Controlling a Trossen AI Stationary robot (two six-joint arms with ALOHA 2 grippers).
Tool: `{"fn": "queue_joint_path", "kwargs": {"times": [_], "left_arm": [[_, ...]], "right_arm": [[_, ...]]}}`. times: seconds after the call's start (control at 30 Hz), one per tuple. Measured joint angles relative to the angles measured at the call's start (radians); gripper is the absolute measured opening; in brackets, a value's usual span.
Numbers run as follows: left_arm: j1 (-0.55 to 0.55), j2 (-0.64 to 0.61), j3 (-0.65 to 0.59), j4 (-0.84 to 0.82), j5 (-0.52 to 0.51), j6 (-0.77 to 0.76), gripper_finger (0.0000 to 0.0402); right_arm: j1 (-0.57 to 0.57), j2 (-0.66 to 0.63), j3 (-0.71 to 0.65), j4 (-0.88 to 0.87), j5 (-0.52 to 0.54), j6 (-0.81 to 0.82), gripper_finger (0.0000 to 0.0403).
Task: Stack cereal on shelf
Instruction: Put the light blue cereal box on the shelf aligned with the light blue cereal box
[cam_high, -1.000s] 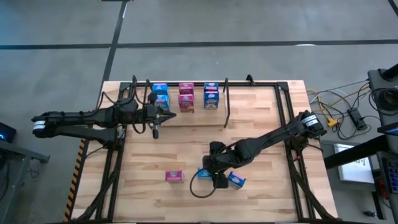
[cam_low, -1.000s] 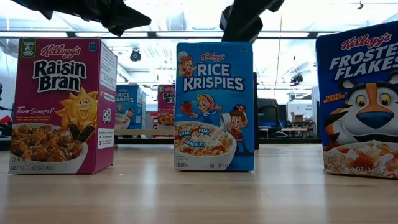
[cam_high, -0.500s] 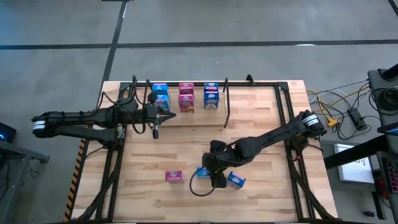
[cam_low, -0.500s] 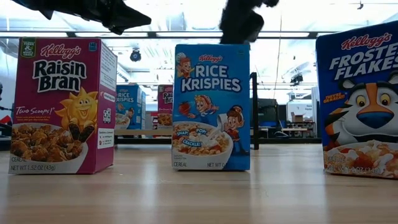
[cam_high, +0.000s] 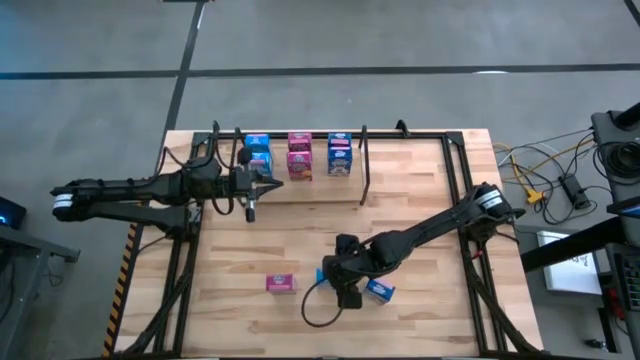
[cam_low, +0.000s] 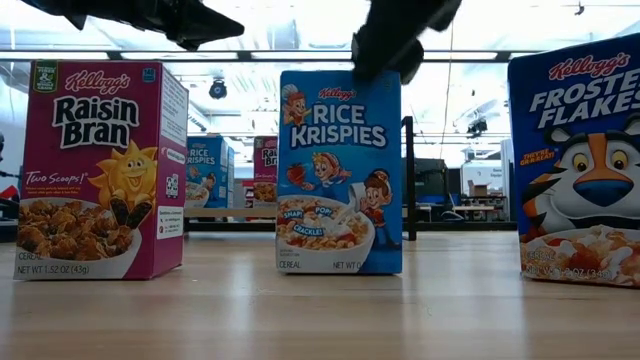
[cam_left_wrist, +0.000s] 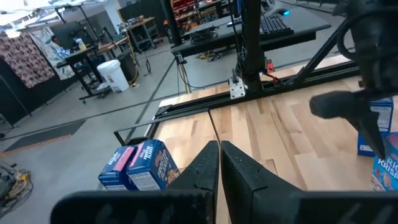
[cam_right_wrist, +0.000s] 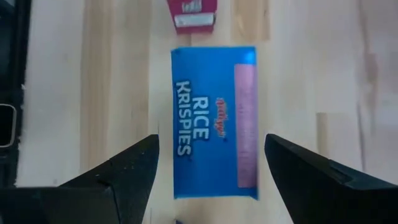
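Resting my left claw pinched shut, I keep it just in front of the shelf, where six boxes stand in two rows. A pink box stands on the table — apart. My right claw hangs wide over the Rice Krispies box, fingers either side, Frosted Flakes box just beside.

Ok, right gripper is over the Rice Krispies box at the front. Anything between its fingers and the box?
Nothing visible. The right gripper is open straight above the upright Rice Krispies box, one finger on each side of its top and clear wood beyond. The pink box and the other blue box stand apart on either side.
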Motion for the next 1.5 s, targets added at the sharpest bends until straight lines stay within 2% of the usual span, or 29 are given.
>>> {"fn": "queue_joint_path", "kwargs": {"times": [0.2,0.47,0.67,1.07,1.33,1.5], "left_arm": [[0.0,0.0,0.0,0.007,0.0,0.026,0.0],[0.0,-0.006,0.0,0.011,0.0,0.043,0.0],[0.0,-0.011,0.0,0.008,0.0,0.043,0.0],[0.0,-0.015,0.0,0.003,0.0,0.041,0.0],[0.0,-0.033,0.0,-0.015,0.0,0.035,0.0],[0.0,-0.072,0.0,-0.021,0.0,0.035,0.0]], "right_arm": [[0.0,0.039,-0.001,-0.004,-0.001,0.006,0.0267],[0.0,0.033,-0.001,0.001,-0.002,0.016,0.0212],[0.0,0.032,-0.001,0.0,-0.003,0.016,0.0188],[0.0,0.032,-0.001,0.001,-0.004,0.004,0.0167],[-0.007,0.018,0.001,-0.003,-0.004,0.003,0.0168],[-0.038,-0.01,0.054,-0.044,-0.003,-0.022,0.0167]]}}
